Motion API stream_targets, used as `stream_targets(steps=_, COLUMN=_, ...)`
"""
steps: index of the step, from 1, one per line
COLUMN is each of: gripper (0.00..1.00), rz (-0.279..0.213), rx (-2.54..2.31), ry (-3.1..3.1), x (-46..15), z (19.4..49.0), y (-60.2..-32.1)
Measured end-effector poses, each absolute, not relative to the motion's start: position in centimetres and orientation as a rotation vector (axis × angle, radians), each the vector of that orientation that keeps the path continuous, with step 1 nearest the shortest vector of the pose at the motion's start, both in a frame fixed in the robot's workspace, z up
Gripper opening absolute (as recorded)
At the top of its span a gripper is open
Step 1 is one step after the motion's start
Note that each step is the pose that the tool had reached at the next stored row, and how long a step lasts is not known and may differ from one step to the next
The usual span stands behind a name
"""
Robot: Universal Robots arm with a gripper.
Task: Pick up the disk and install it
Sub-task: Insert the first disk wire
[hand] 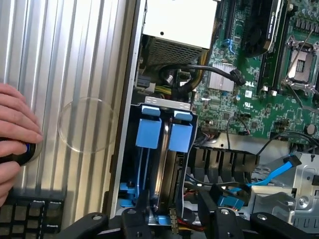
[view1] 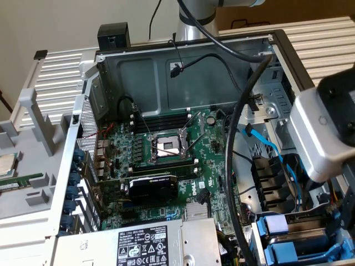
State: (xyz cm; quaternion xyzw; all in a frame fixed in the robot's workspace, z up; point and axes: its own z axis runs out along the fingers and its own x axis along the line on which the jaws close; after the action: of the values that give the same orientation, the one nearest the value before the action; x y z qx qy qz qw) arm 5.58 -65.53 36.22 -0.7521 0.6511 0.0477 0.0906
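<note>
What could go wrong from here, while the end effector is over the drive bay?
The flat blue data cable lies loose beside the bay with two blue plastic carriers; the end effector might snag it.
The thick black cable hangs across the open case and could catch the arm.
A person's hand rests on a black button nearby.

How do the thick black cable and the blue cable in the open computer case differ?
The black cable is thick and round; the blue cable is thin and flat. The black cable runs long, from the case's upper edge down past the motherboard; the blue cable shows a much shorter stretch. Both lie toward the exterior view's right.
</note>
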Motion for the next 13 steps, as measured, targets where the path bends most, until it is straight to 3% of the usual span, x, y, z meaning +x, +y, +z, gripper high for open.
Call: stream_targets(steps=13, gripper=0.51, rz=0.17, rx=-2.293, ry=1.846, x=6.2, z=35.57, y=-65.59)
